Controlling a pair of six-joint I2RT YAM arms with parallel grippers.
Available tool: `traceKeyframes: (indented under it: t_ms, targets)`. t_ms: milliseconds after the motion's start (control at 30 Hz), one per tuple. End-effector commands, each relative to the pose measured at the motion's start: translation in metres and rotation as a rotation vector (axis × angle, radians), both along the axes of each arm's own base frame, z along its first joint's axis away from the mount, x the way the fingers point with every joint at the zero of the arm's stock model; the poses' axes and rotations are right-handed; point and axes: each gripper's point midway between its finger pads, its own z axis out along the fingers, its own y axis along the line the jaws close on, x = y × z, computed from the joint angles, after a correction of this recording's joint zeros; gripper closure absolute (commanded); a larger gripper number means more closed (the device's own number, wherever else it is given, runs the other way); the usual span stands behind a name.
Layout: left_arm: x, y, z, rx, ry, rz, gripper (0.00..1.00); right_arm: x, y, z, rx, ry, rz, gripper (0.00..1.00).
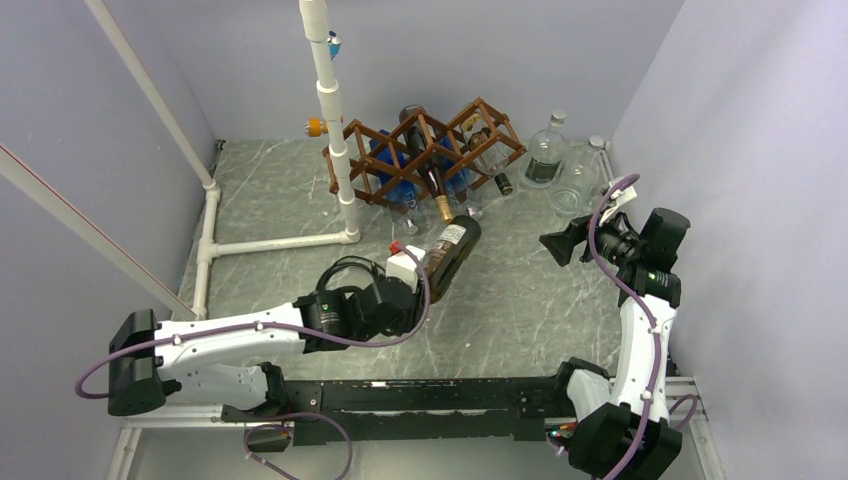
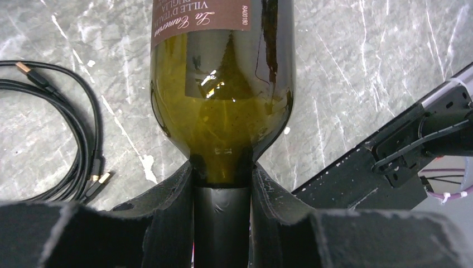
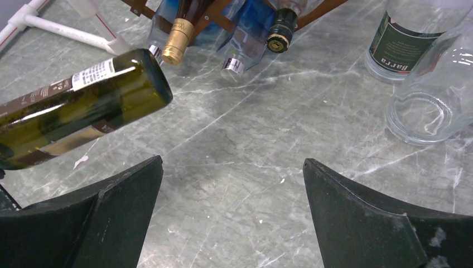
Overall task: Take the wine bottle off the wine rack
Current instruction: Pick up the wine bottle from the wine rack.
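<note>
Left gripper (image 2: 221, 180) was clamped on the neck of the wine bottle (image 1: 455, 248). The right gripper (image 3: 232, 162) was spread wide and held nothing, over the right side of the table (image 1: 520, 300), a grey marbled top. At rear left stood the white PVC frame (image 1: 335, 120). At back centre sat the wine rack (image 1: 447, 135), with other bottles in its cells. The wine bottle was out of the rack, just in front of it, tilted, base toward the rack beside a gold-capped neck (image 3: 177, 34). Two clear bottles (image 1: 545, 155) stood to the right of the rack.
</note>
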Motion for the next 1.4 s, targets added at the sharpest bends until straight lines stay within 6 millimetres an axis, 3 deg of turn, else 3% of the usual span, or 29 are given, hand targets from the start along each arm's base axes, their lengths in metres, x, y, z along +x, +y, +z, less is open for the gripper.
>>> traceKeyframes:
  t_ms: [0, 800, 1067, 1367]
  targets:
    - [0.006, -0.037, 0.065, -0.189, -0.079, -0.050, 1.00, 0.002, 0.003, 0.014, -0.027, -0.068, 0.032, 0.00]
    - [0.005, -0.052, 0.039, -0.208, 0.136, -0.172, 1.00, -0.007, 0.018, 0.008, 0.000, -0.088, 0.140, 0.00]
    - [0.006, -0.057, 0.033, -0.229, 0.191, -0.203, 1.00, -0.014, 0.029, 0.003, 0.005, -0.106, 0.226, 0.00]
    - [0.005, -0.065, 0.024, -0.259, 0.265, -0.256, 1.00, -0.031, 0.055, -0.010, -0.045, -0.165, 0.416, 0.00]
